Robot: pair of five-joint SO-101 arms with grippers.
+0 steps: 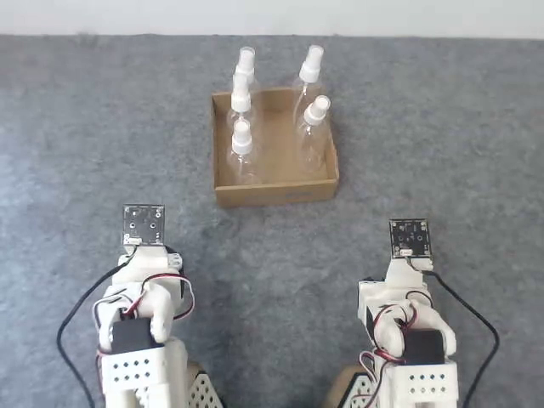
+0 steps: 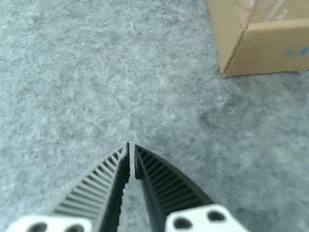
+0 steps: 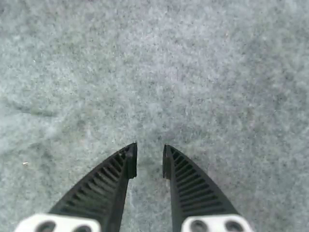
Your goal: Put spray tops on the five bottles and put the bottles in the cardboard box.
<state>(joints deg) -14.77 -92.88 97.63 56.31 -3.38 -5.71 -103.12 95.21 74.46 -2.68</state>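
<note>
Cardboard box [image 1: 274,194] on grey felt table [image 1: 85,127], holding five clear bottles [image 1: 244,161] upright, white spray tops [image 1: 242,136] fitted. Left gripper [image 2: 131,148] near box, pinched closed, empty. Right gripper [image 3: 149,155] slightly parted, empty, well apart from box.

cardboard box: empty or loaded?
Loaded. Five bottles with spray tops on stand upright inside the box, three on one side and two on the other.

Bright, even light; soft shadows
</note>
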